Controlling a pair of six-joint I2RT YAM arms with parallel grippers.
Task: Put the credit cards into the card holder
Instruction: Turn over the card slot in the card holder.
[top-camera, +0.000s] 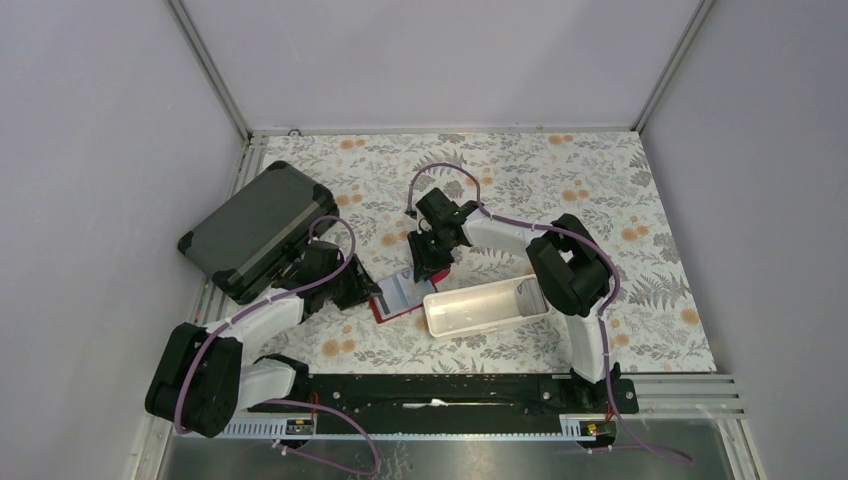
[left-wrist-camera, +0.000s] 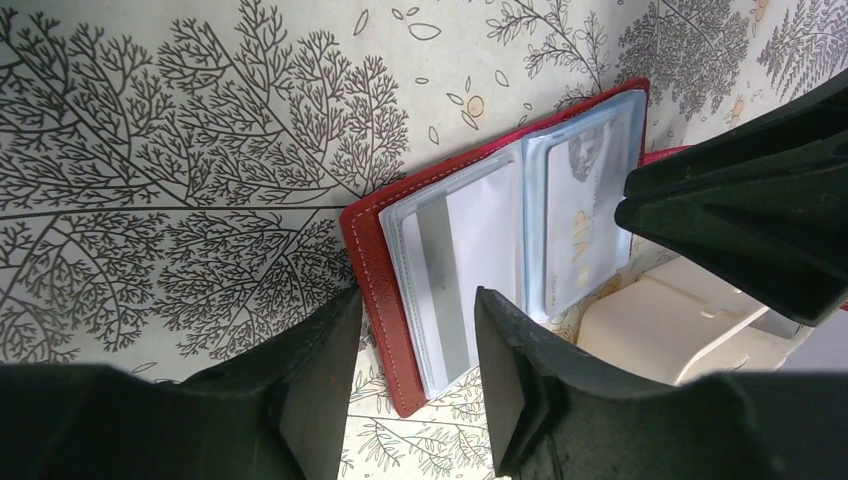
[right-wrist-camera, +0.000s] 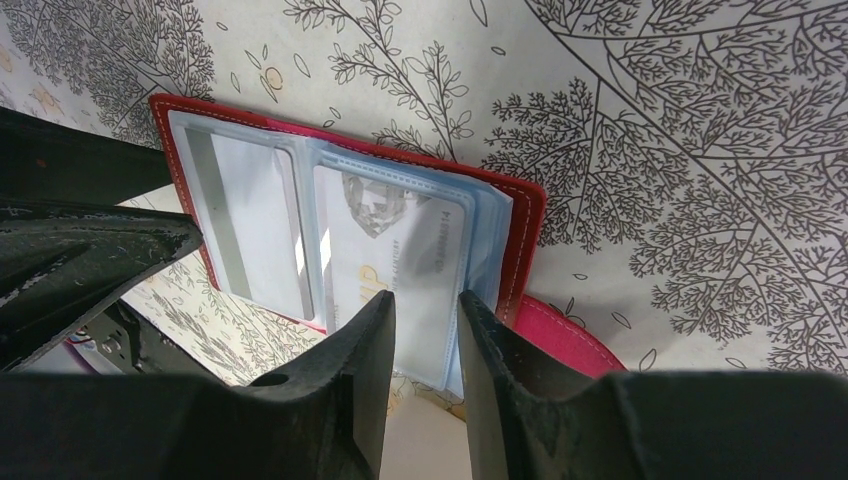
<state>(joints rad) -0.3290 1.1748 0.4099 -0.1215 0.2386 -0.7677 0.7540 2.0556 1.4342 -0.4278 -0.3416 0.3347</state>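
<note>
The red card holder (top-camera: 398, 300) lies open on the flowered table between my two grippers. Its clear sleeves hold a pale credit card with a grey stripe (left-wrist-camera: 455, 270) and a pale one lettered VIP (left-wrist-camera: 585, 200). In the right wrist view they are the striped card (right-wrist-camera: 250, 230) and the VIP card (right-wrist-camera: 385, 240). My left gripper (left-wrist-camera: 418, 300) is open, its fingers either side of the holder's near corner. The right gripper (right-wrist-camera: 427, 300) hangs over the sleeve page's edge. Its jaws stand a narrow gap apart, and I see nothing pinched.
A long white tray (top-camera: 485, 305) sits right beside the holder, touching its right edge. A big dark grey case (top-camera: 255, 230) lies at the left, behind my left arm. The holder's red snap flap (right-wrist-camera: 565, 335) sticks out under its right cover.
</note>
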